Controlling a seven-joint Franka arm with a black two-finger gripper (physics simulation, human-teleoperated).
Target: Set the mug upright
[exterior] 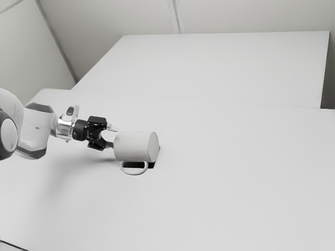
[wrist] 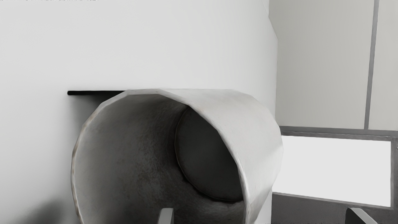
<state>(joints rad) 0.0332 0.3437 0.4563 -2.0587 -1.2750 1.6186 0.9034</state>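
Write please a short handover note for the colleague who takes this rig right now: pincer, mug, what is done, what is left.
Pincer: the black two-finger pincer is open, at the mug's mouth.
Mug: the white cylindrical mug lies on its side on the smooth white table, mouth toward the pincer, looped handle toward the exterior view's lower edge.
Done: pincer is beside the mug; no grip yet.
Left: grip it, turn it onto its base, release.

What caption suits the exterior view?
A robot's open hand at the mouth of a mug lying on its side.
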